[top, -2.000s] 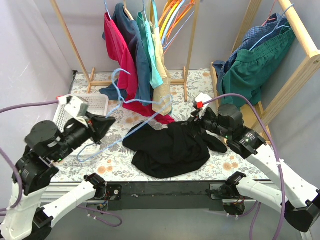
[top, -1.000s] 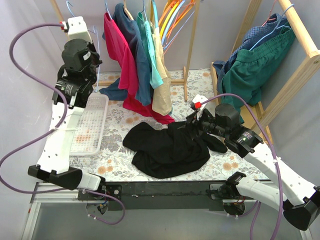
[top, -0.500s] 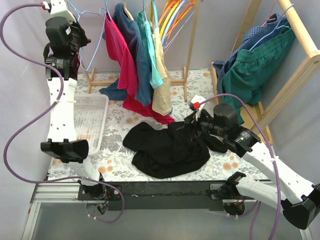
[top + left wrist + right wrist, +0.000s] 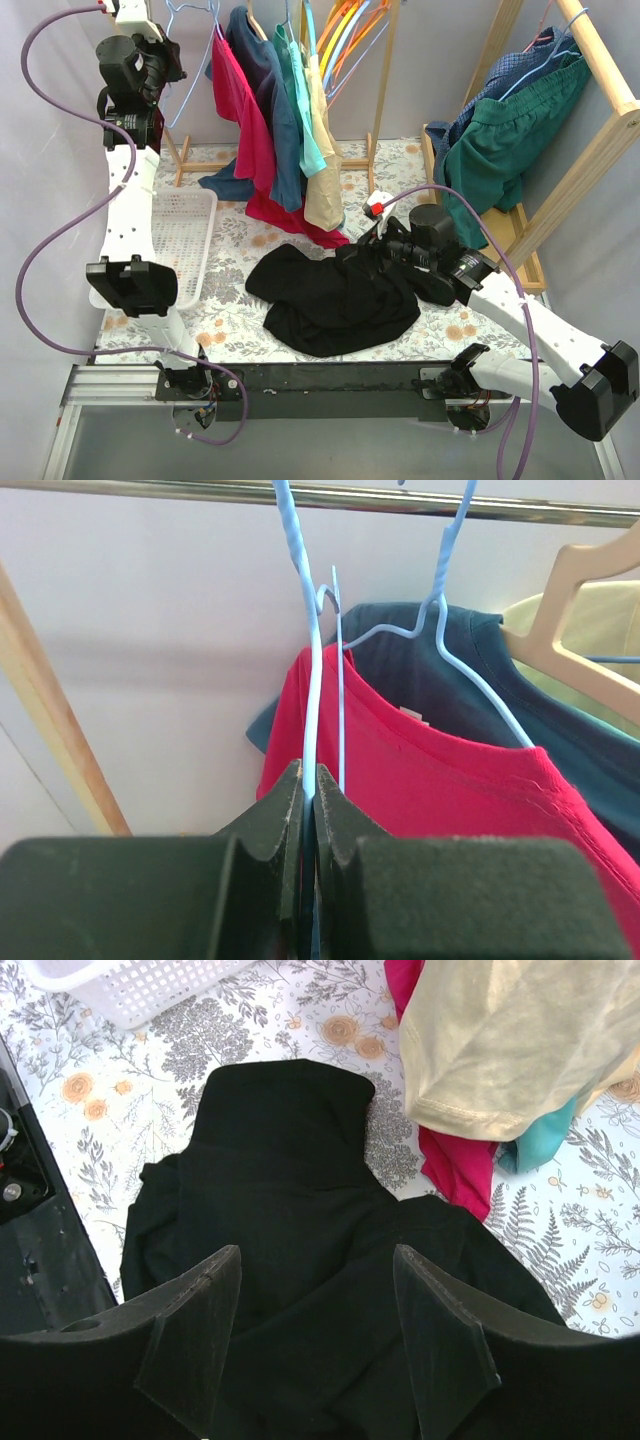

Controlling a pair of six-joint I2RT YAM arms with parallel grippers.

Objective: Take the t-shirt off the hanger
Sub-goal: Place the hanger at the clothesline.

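left tool: clenched on the wire of a light blue hanger, high up, well behind and left of the t-shirt
right tool: released, jaws spread, well above the t-shirt's right half; no contact
t-shirt: black, crumpled on the floral desk, off the hanger
red shirt: hanging behind the t-shirt
white basket: left of the t-shirt

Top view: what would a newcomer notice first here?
The black t-shirt lying crumpled and hanger-free at the centre of the table, with the open right gripper hovering well above it. Then the left gripper, raised high to the rail at back left, shut on a bare light-blue hanger beside the red shirt.
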